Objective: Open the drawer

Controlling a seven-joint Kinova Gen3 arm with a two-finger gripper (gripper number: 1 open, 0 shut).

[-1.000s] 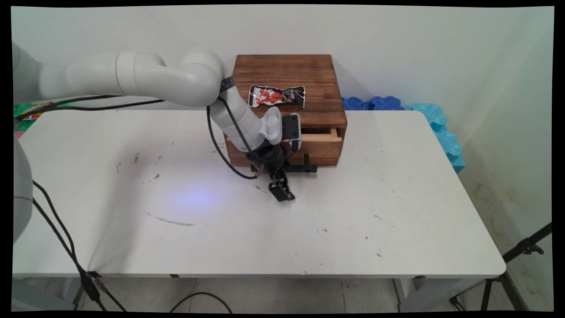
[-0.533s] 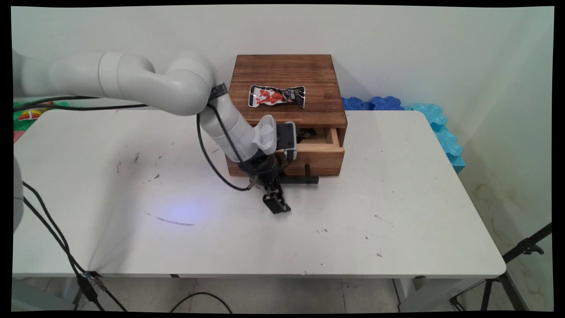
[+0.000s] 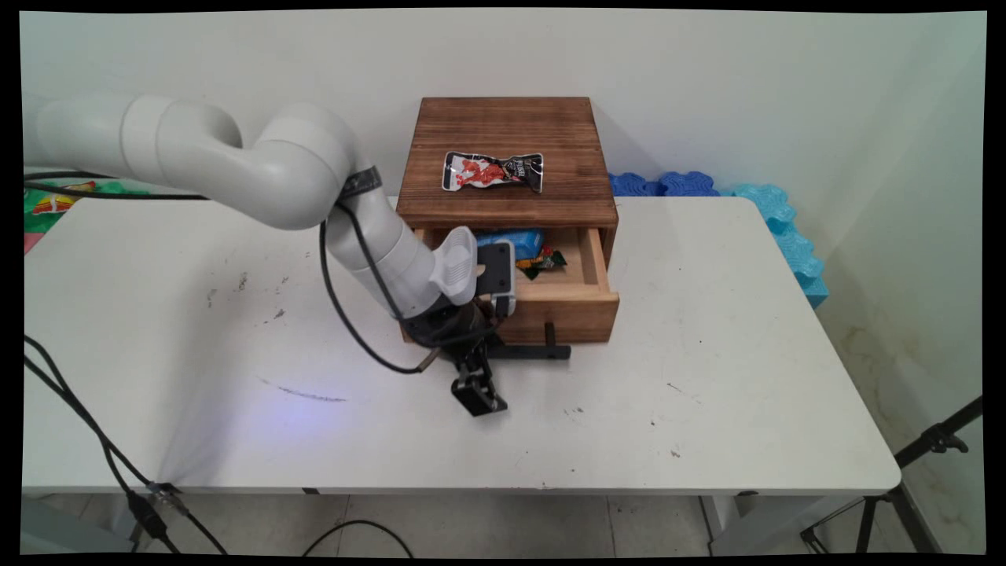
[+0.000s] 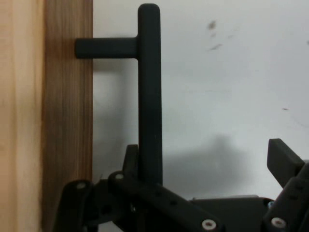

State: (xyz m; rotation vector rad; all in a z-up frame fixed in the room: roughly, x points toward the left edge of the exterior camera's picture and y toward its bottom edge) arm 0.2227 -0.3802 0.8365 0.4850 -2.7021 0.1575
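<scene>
Looking down across the bench (image 3: 707,354) in the main view, the tool (image 3: 477,395) sits low at the front of the wooden cabinet (image 3: 507,130), right by the left end of the black handle (image 3: 538,351). The drawer (image 3: 562,303) stands well pulled out. Inside it lie a blue packet (image 3: 512,239) and some green, orange and red wrappers (image 3: 542,260); the wrist hides the drawer's left part, so there may be more. A black-and-red snack packet (image 3: 493,170) lies flat on the cabinet's top.

Over to the hand view: the fingers are apart, no clamp at all. One finger (image 4: 130,159) is tucked between the handle's bar and the drawer front, touching the bar; the other (image 4: 285,159) stands well clear. That looks like a hook rather than a pinch, with the bar bearing on a single finger.
</scene>
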